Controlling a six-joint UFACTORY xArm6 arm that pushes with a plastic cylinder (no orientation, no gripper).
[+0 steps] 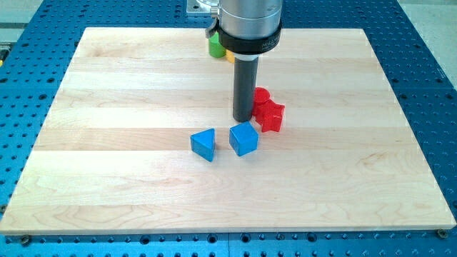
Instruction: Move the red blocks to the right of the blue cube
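The blue cube (243, 138) sits near the board's middle. A blue triangular block (204, 144) lies just to its left. Two red blocks stand close together up and to the right of the cube: a larger one (270, 116) with an uneven outline, and a smaller one (261, 96) behind it, partly hidden by the rod. My tip (243, 118) rests on the board just above the blue cube and right against the left side of the red blocks.
A green block (215, 46) and a yellow block (230, 56) sit at the board's top edge, the yellow one mostly hidden behind the arm's body. The wooden board (107, 178) lies on a blue perforated table (428, 50).
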